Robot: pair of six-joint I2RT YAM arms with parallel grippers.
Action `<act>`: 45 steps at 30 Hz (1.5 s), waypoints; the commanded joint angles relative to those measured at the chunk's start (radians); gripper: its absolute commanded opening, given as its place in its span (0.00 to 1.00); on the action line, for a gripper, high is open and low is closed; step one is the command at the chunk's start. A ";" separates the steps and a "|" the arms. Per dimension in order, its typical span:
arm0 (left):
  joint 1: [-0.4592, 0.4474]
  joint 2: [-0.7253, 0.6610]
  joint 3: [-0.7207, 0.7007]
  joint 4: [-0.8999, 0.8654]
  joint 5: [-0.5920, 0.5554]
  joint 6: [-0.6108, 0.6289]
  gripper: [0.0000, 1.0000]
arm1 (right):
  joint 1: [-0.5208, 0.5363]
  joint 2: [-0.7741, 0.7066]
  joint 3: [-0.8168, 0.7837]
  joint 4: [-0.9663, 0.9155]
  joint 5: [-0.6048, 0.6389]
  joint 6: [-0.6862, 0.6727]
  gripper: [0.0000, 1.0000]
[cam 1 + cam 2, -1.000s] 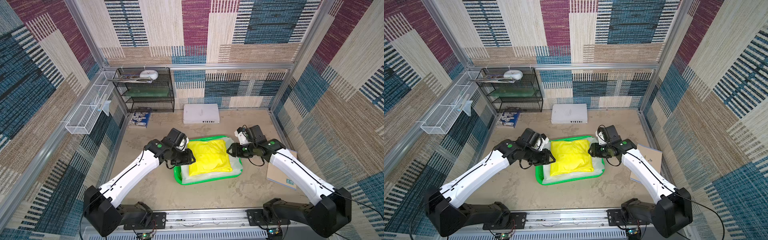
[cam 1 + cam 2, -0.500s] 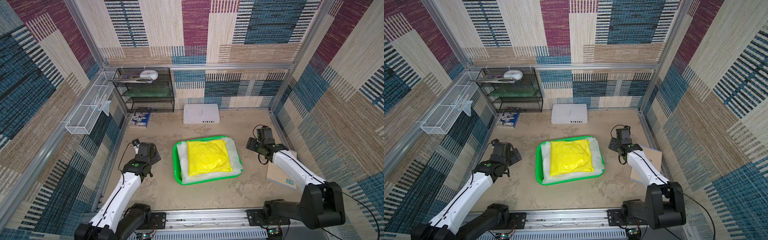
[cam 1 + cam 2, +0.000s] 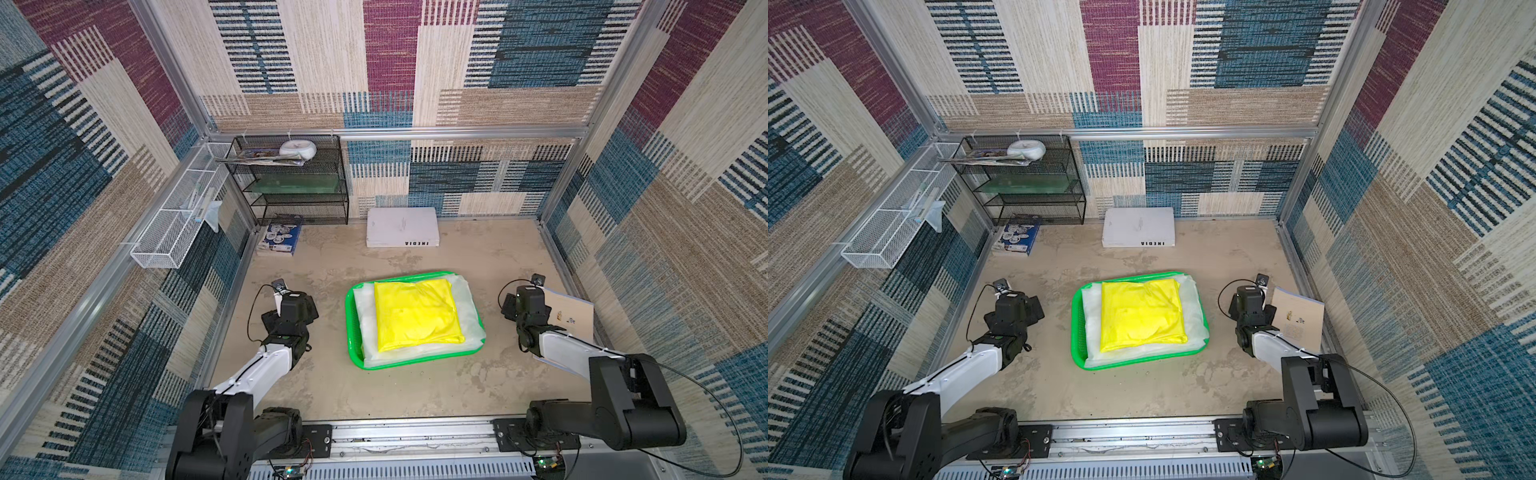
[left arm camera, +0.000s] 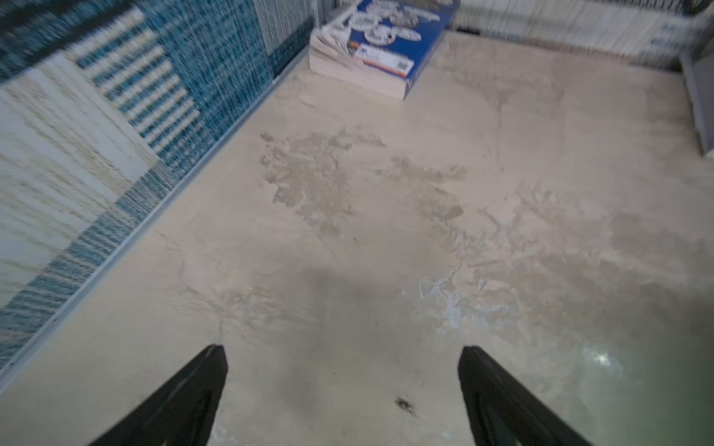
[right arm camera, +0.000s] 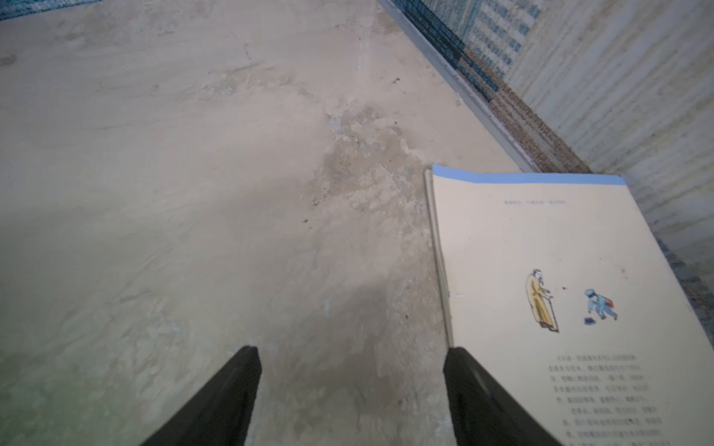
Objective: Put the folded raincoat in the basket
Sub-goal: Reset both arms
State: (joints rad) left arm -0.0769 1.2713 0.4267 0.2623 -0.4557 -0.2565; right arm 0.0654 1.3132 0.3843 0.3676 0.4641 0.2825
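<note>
Folded raincoat [image 3: 415, 316] lies flat inside the basket [image 3: 351, 328]; left gripper [image 4: 343, 349] and right gripper [image 5: 352, 349] flank the basket, about equally near, jaws apart and empty.

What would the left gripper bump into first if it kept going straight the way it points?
Probably the stack of blue-covered books by the wall. Only table lies between it and the open left gripper. If it tilts down, the table comes first. Depth is unclear.
</note>
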 commanded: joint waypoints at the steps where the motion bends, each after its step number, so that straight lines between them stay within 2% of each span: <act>1: 0.013 0.077 0.034 0.234 0.072 0.144 0.93 | -0.006 -0.030 -0.084 0.393 0.017 -0.081 0.79; 2: 0.017 0.095 0.012 0.313 0.108 0.175 0.93 | -0.012 -0.033 -0.111 0.476 0.011 -0.100 0.80; 4: 0.032 0.108 0.022 0.322 0.120 0.190 0.94 | -0.031 -0.009 -0.117 0.547 -0.030 -0.113 0.79; 5: 0.047 0.122 0.004 0.397 0.139 0.195 0.94 | -0.039 0.015 -0.112 0.584 -0.051 -0.118 0.79; 8: 0.087 0.154 0.010 0.414 0.192 0.164 0.94 | -0.042 0.071 -0.105 0.671 -0.083 -0.195 0.75; 10: 0.085 0.174 -0.003 0.450 0.226 0.179 0.93 | -0.057 0.141 -0.168 0.877 -0.121 -0.207 0.75; 12: 0.080 0.200 -0.011 0.493 0.277 0.208 0.93 | -0.057 0.143 -0.161 0.824 -0.227 -0.249 0.74; 13: 0.076 0.226 -0.018 0.528 0.312 0.228 0.91 | -0.057 0.202 -0.177 0.938 -0.213 -0.242 0.74; 14: 0.064 0.248 -0.017 0.547 0.364 0.269 0.99 | -0.056 0.255 -0.218 1.081 -0.203 -0.245 0.74; 15: 0.058 0.242 -0.021 0.543 0.372 0.279 0.99 | -0.057 0.259 -0.220 1.111 -0.203 -0.246 0.75; 17: 0.054 0.249 -0.061 0.622 0.415 0.305 0.99 | -0.058 0.183 -0.152 0.870 -0.224 -0.240 0.76; 18: 0.055 0.251 -0.054 0.623 0.413 0.301 0.99 | -0.060 0.207 -0.143 0.855 -0.232 -0.243 0.76; 19: 0.058 0.245 -0.018 0.542 0.403 0.292 0.99 | -0.060 0.228 -0.155 0.918 -0.223 -0.241 0.78; 21: 0.113 0.262 0.015 0.498 0.479 0.251 0.99 | -0.062 0.202 -0.131 0.840 -0.235 -0.242 0.79; 25: 0.110 0.262 0.010 0.504 0.473 0.255 0.99 | -0.065 0.203 -0.136 0.841 -0.245 -0.237 0.82; 26: 0.110 0.257 0.010 0.500 0.473 0.255 0.99 | -0.066 0.205 -0.143 0.863 -0.243 -0.238 0.95; 27: 0.110 0.256 0.009 0.500 0.473 0.255 0.99 | -0.066 0.198 -0.142 0.850 -0.246 -0.238 1.00; 45: 0.110 0.258 0.009 0.502 0.473 0.257 0.99 | -0.065 0.199 -0.144 0.855 -0.245 -0.238 0.99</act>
State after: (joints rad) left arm 0.0322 1.5303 0.4358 0.7517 0.0032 0.0013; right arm -0.0006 1.5162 0.2409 1.2125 0.2226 0.0441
